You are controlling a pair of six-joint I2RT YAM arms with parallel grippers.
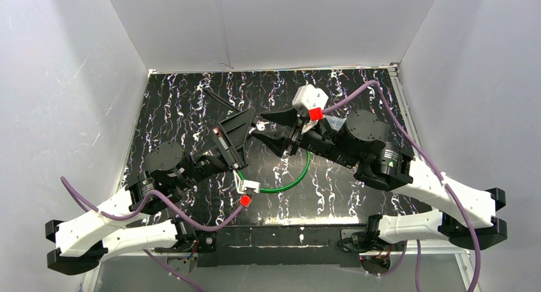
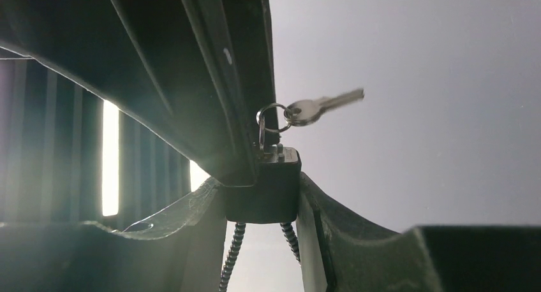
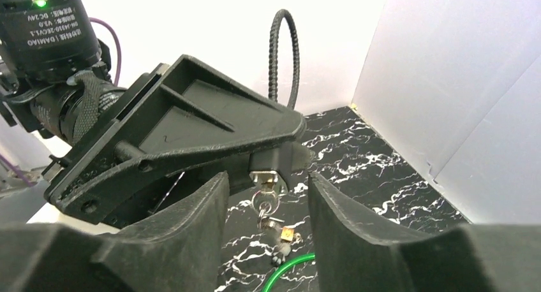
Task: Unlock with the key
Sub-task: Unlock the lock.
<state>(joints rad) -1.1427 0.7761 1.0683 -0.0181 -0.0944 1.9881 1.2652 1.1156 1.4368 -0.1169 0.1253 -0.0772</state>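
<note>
The padlock is held off the table, over the middle of the black marbled tabletop. The left gripper is clamped on the lock body, one finger on each side. A black braided cable loops out of the far end of the lock. One key sits in the keyhole. A ring on that key carries a second key, which swings free.

The right gripper faces the keyhole end. Its fingers are spread, one on each side of the inserted key. In the right wrist view neither finger touches the key.

Both arms reach inward from the near edge, elbows out, and their wrists meet tip to tip at the table centre. A green cable lies in an arc on the tabletop below and just in front of the grippers.

White walls enclose the table on the left, back and right. The meeting point is well apart from all three. The right arm's elbow is the part nearest a wall, on the right side.
</note>
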